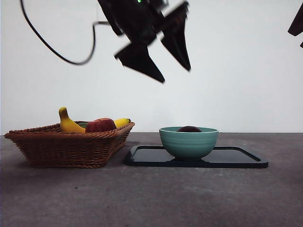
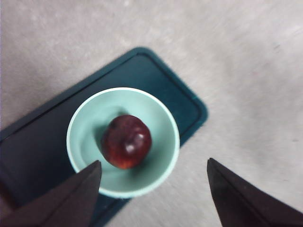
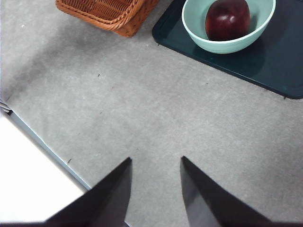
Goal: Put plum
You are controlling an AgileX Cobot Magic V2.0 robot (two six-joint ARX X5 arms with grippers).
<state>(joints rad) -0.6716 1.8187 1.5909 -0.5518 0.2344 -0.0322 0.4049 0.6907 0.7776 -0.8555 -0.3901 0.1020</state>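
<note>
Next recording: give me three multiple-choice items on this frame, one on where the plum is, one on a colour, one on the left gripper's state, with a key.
1. Where is the plum?
A. in the wicker basket
B. in the bowl
C. on the bare table

2. What colour is the bowl?
A. pale green
B. yellow
C. white

3. How is the left gripper?
A. shut on the plum
B. shut, empty
C. open, above the bowl

Key: B, the plum lies inside the bowl on the dark tray; A, its wall is pale green; C, its jaws stand wide apart with nothing between.
</note>
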